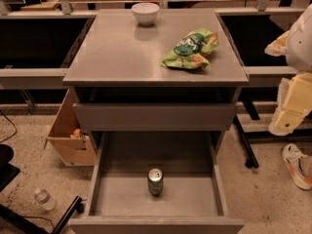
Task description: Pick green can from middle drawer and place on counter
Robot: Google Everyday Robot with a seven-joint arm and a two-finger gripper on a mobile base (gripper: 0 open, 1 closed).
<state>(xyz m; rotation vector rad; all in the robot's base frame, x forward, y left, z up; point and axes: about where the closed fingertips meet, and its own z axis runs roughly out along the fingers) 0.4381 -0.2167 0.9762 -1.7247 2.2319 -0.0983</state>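
a speckled floor surrounds the grey table (117, 52), which carries 1 white bowl (145, 12) at the back and 1 green snack bag (191, 48) toward the right. below it the middle drawer (195, 199) stands pulled out, which we judge leaves the green can (155, 181), upright near the middle of its floor, reachable from above. the cream gripper (284, 122) hangs at the right edge, pointing down, well apart from the drawer; it is open.
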